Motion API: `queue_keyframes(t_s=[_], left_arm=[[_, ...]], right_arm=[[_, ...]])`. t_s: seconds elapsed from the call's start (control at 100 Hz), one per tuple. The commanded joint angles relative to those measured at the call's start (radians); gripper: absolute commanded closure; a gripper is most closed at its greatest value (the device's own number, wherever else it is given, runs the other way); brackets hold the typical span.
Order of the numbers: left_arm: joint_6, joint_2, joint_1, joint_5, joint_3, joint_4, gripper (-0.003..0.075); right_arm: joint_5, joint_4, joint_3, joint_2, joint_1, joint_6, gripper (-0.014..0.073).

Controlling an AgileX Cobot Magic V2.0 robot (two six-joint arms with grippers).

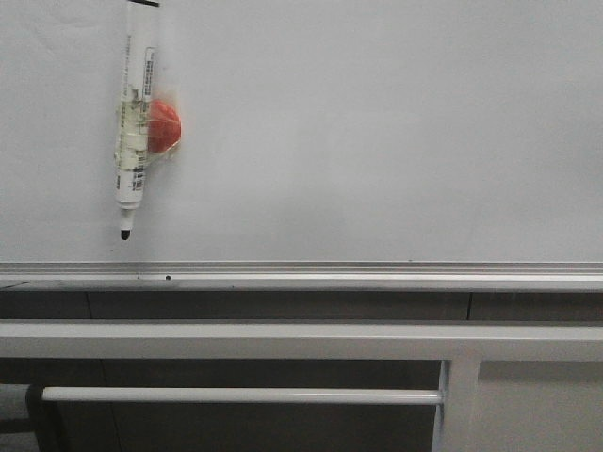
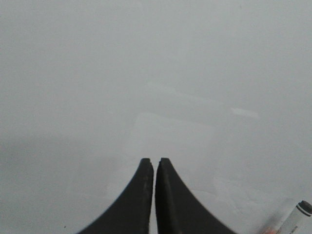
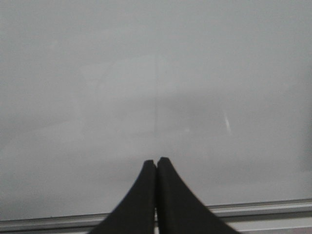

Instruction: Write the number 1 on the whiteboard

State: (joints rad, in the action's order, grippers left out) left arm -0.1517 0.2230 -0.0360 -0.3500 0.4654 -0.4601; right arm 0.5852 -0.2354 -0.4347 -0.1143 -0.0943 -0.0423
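The whiteboard (image 1: 377, 132) fills the upper part of the front view, plain white with a silver edge rail (image 1: 301, 275) along its near side. No black stroke of the number 1 shows on it. A white marker pen (image 1: 134, 113) with a black tip lies on the board at the left, tip toward the rail, taped to a red round piece (image 1: 165, 127). My left gripper (image 2: 154, 161) is shut and empty over bare board; the pen's end (image 2: 297, 219) shows at the corner of that view. My right gripper (image 3: 156, 160) is shut and empty above the board near its rail (image 3: 263, 208).
In front of the board's rail run grey-white metal bars (image 1: 283, 341) and a thinner bar (image 1: 236, 395) with a post (image 1: 459, 405) at the right, over dark panels (image 1: 236, 306).
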Motion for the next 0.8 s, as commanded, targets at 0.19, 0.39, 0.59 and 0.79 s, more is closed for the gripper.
queue_keyframes(t_s=[0.19,0.39,0.59,0.79], left_arm=[[-0.274,0.092,0.002,0.030,0.037,-0.183,0.0715],[-0.574,0.103,0.002,-0.037,0.028,-0.371,0.0450],[-0.663,0.103,0.002,-0.056,-0.021,-0.511,0.0279],[-0.797,0.103,0.002,-0.076,-0.109,-0.681,0.0279]], right_arm=[[-0.049,-0.064,-0.036,-0.040,-0.001,-0.025,0.0657],[-0.049,-0.064,-0.036,-0.040,-0.001,-0.025,0.0657],[-0.047,-0.064,-0.036,-0.040,-0.001,-0.025,0.0657],[-0.046,-0.064,-0.036,-0.040,-0.001,-0.025,0.0657]])
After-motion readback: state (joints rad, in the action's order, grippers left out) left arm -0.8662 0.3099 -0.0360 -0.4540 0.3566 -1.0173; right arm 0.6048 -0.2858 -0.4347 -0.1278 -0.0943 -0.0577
